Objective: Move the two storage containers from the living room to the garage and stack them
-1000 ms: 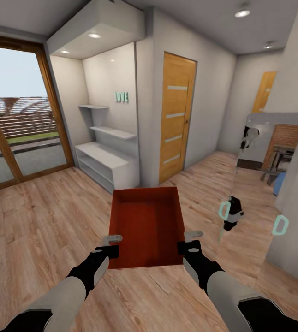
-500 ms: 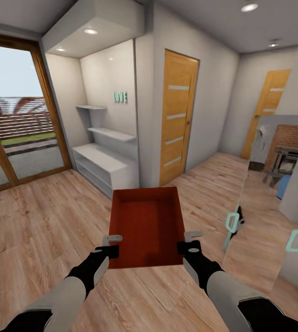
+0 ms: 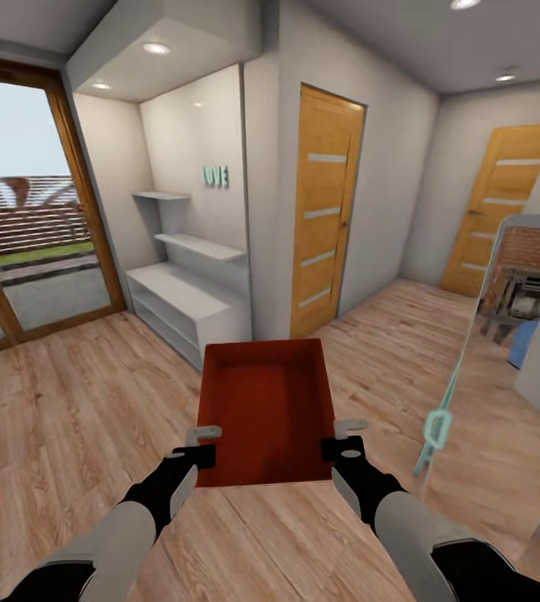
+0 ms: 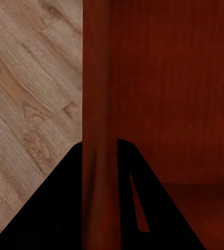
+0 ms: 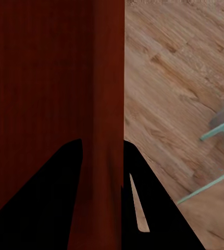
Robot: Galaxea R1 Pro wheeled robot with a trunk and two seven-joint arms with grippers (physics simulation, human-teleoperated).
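Box (image 3: 267, 410) rides level between us: left gripper (image 3: 204, 445) and right gripper (image 3: 342, 437) each clamp a side wall, keeping it balanced over the wood floor (image 3: 53, 401).

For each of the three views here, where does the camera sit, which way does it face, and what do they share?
Head view: on the head, facing forward and down at the storage container; both arms, left gripper, right gripper.
Left wrist view: near the gripper, along black fingers straddling a container wall.
Right wrist view: likewise, fingers astride the opposite wall.
Shared: container, wood-plank floor.
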